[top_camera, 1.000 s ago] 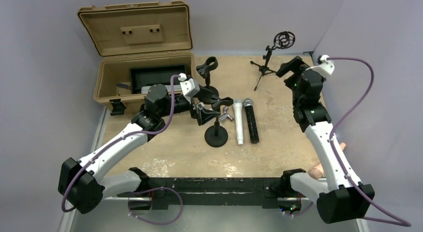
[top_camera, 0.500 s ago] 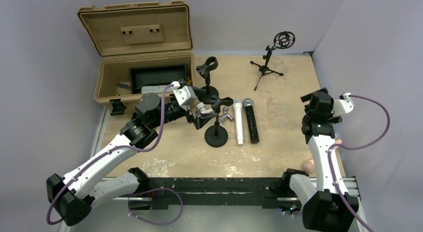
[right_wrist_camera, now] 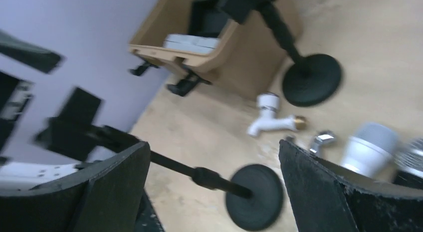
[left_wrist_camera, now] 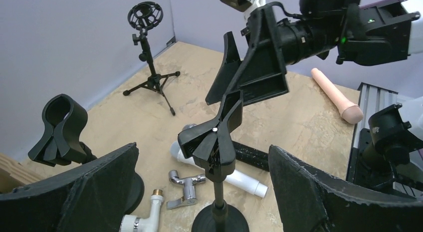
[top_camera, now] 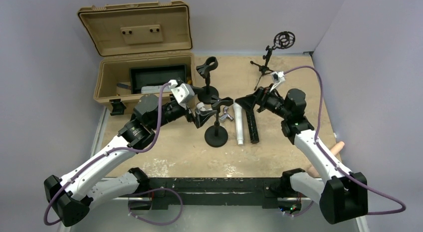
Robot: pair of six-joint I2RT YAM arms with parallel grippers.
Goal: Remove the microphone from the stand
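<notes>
A black stand with a round base (top_camera: pixel 216 137) and an empty clip (top_camera: pixel 220 102) stands mid-table. It also shows in the left wrist view (left_wrist_camera: pixel 214 142). No microphone sits in that clip. A white microphone (top_camera: pixel 239 123) and a black microphone (top_camera: pixel 252 126) lie flat just right of the stand. My left gripper (top_camera: pixel 201 112) is open on the stand's left side, and its pole shows between the open fingers (left_wrist_camera: pixel 202 187). My right gripper (top_camera: pixel 245 102) is open and empty over the microphones' heads, pointing at the clip. The right wrist view (right_wrist_camera: pixel 214 187) is blurred and shows the stand's base (right_wrist_camera: pixel 254 194).
An open tan case (top_camera: pixel 144 75) stands at the back left. A second clip stand (top_camera: pixel 207 68) is behind the first. A tripod with a shock mount (top_camera: pixel 282 40) is at the back right. A chrome tap part (top_camera: pixel 226 115) and a white fitting (left_wrist_camera: pixel 144 219) lie by the base. A beige microphone (top_camera: pixel 338 147) lies at the right edge.
My right arm has swung from the table's right edge in to the middle, and its open gripper now faces the stand's clip. The left gripper has barely moved.
</notes>
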